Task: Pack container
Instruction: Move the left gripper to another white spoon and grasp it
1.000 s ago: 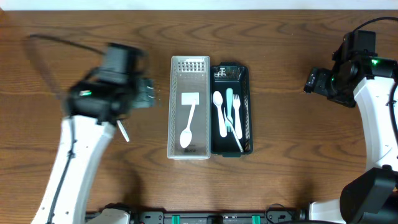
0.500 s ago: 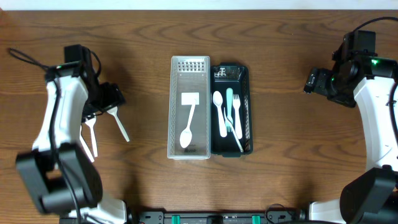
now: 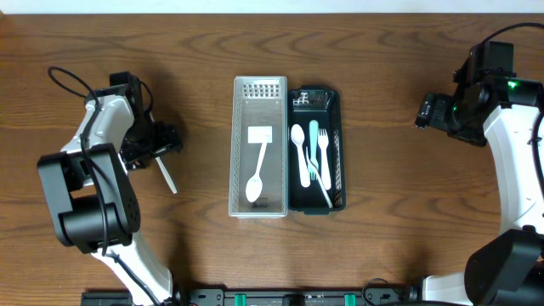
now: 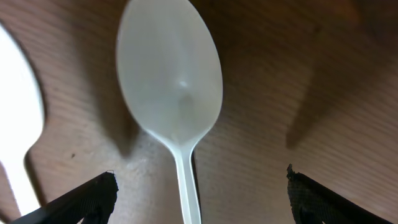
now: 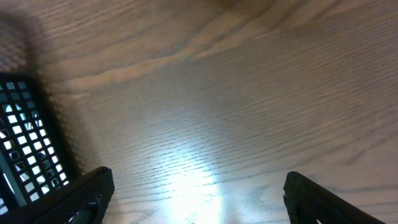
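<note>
Left gripper (image 4: 202, 185) fingers apart, empty, straddling the spoon (image 4: 171, 81) lying on the table (image 3: 195, 68) at frame left. Its handle runs down between them, bowl up. Right gripper (image 3: 427, 111) also apart, well away.

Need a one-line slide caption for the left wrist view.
Left gripper, open, poised over a white plastic spoon on the wooden table; another white utensil lies at the left edge.

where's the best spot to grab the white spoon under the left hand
Its handle, just below the bowl, from straight above: the spoon lies flat on the table, handle running between the fingers of the open left hand, narrow enough to pinch.
</note>
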